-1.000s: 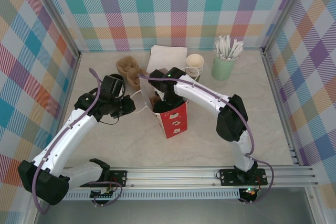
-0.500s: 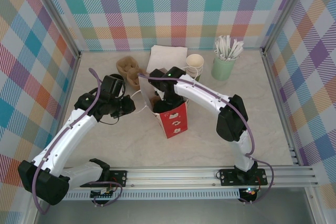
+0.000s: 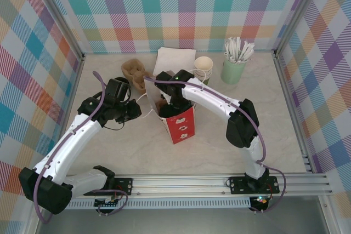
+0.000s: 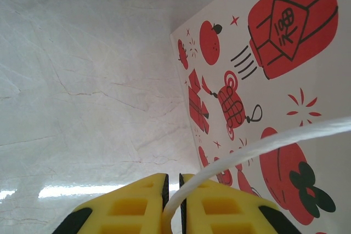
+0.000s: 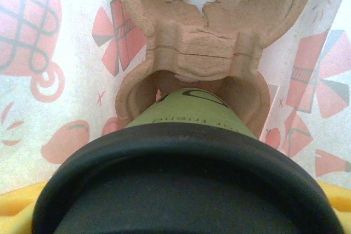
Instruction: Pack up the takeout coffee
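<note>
We see the paper bag (image 3: pixel 181 125) upright mid-tabletop (image 3: pixel 137 154), mouth open upward. Room: the tabletop is bare in front of the bag & to its right, out to the side wall. On its left, the left arm (image 3: pixel 74 138) takes the space. The back edge is crowded w/ a spare carrier (image 3: pixel 133 71), napkins (image 3: pixel 175 58), a cup stack (image 3: pixel 203 64) & a pale-green stick holder (image 3: pixel 233 70). The spare carrier & napkins are near the bag's mouth; the rest are apart from it.

Inside the bag it's tight: a pulp carrier (image 5: pixel 192 31) sits btw. the printed walls w/ little slack either side. The takeout coffee (image 5: pixel 184 114), green body w/ black lid (image 5: pixel 181 184), is inside the bag, base at the near pocket's rim. We can't tell if it's seated.

The right arm (image 3: pixel 219 101) reaches up & leftward from its base, elbow out right, wrist dropped into the bag mouth. The right jaws are spread wide around the cup's lid end, gripping it. Their yellow fingers (image 5: pixel 12 207) just show at the lower corners.

The left arm runs diag. from the near-left corner to the bag's left side. The left jaws are pressed nearly together, pinching the bag's white cord handle (image 4: pixel 263 145) btw. yellow fingers (image 4: pixel 129 204).
</note>
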Robot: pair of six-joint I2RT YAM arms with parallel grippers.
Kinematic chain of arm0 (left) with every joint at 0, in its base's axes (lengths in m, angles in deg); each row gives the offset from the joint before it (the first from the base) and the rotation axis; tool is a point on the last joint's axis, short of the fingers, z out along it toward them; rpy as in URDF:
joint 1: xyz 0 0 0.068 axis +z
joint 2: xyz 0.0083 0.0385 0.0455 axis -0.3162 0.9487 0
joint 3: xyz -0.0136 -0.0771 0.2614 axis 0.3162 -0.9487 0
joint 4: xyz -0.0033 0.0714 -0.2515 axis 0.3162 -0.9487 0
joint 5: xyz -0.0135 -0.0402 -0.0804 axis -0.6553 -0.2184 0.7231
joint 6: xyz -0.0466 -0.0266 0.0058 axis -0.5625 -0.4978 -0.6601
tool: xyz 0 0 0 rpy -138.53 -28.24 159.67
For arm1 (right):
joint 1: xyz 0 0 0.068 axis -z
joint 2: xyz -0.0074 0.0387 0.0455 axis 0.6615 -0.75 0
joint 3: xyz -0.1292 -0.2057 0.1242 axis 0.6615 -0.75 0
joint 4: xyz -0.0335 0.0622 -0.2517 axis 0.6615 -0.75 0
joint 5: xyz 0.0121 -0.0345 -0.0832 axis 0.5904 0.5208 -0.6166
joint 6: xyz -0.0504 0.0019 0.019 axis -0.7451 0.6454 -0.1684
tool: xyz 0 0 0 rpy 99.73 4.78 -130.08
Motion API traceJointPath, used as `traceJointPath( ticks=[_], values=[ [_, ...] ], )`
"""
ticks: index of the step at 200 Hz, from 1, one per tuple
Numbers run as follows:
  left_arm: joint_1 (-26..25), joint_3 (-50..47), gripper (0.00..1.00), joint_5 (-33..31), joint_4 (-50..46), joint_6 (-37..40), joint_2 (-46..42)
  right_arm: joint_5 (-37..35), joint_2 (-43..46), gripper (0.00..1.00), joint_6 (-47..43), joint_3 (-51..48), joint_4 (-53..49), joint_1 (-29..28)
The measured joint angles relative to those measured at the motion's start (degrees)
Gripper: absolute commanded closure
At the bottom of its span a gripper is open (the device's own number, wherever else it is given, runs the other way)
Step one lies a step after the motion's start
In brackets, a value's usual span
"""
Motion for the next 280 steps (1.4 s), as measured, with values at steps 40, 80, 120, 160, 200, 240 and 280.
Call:
traceJointPath(
  ticks=[40,80,120,160,200,240,280],
  values=[
    [0.00,0.00,0.84,0.00,-0.02,0.00,0.07,0.00,0.00,0.18,-0.02,0.00,0.59,0.00],
    [0.00,0.00,0.84,0.00,-0.02,0.00,0.11,-0.02,0.00,0.18,-0.02,0.00,0.96,0.00],
    [0.00,0.02,0.84,0.00,-0.02,0.00,0.52,-0.02,0.00,0.18,-0.04,0.00,1.03,0.00],
    [0.00,0.02,0.84,0.00,-0.02,0.00,0.52,-0.02,0.00,0.18,-0.04,-0.09,1.57,0.00],
    [0.00,0.02,0.84,0.00,-0.02,0.00,0.52,-0.20,0.00,0.18,-0.11,-0.90,2.34,0.00],
    [0.00,0.02,0.84,0.00,-0.02,0.00,0.52,-0.92,-0.48,0.18,-0.24,-1.99,2.82,0.00],
    [0.00,0.02,0.84,0.02,-0.02,0.00,0.52,-1.09,-1.60,0.18,-0.26,-3.39,4.24,-0.07]
  ],
)
